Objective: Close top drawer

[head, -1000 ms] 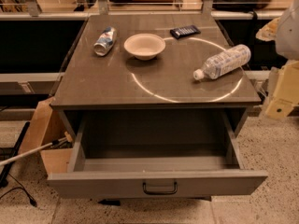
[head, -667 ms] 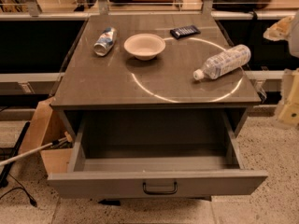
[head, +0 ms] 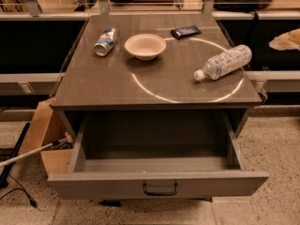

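I am working at the approach step. The top drawer (head: 211, 184) is standing pulled far out beneath the surface (head: 108, 86), with its front facing the camera at the bottom of the view, so the closing push is not yet begun. As I am judging it, the next move is calling for me to bring my tool in front of the drawer, set it against the flat panel near the dark loop handle (head: 160, 188) at the centre, and press straight back toward the cabinet, keeping the push centred so the drawer is not skewing. Reading left to right, a cardboard box (head: 35, 135) is sitting on the floor just beside the drawer's left wall. On the surface a can (head: 105, 41) is lying on its side, a bowl (head: 145, 46) is sitting upright near it, and a plastic bottle (head: 225, 62) is lying on its side at the right. None of these is blocking the drawer's travel. My tool is appearing at the upper right edge of the view; I cannot tell whether it is released or clenched, but it is standing higher than the drawer and off to its right. Nothing is touching the drawer front.
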Action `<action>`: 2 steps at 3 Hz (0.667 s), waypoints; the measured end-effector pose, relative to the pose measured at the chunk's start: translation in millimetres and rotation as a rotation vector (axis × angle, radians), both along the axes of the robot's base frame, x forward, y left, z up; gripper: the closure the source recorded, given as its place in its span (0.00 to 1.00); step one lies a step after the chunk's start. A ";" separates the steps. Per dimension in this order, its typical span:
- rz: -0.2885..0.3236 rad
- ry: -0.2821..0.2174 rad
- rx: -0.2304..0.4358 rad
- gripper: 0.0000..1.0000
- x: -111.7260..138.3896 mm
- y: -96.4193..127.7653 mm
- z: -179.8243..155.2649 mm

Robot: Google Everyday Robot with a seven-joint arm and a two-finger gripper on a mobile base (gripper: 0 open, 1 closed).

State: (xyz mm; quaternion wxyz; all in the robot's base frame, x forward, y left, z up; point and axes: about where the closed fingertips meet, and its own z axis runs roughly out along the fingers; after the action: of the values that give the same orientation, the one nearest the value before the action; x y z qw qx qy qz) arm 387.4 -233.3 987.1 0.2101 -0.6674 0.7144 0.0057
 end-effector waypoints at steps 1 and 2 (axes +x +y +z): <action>0.129 0.021 0.080 0.00 -13.5 9.4 -13.6; 0.156 0.005 0.089 0.00 -13.6 13.5 -11.2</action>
State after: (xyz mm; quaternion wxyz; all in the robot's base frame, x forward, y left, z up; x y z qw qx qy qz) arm 373.7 -219.7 975.9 0.2369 -0.7109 0.6598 0.0554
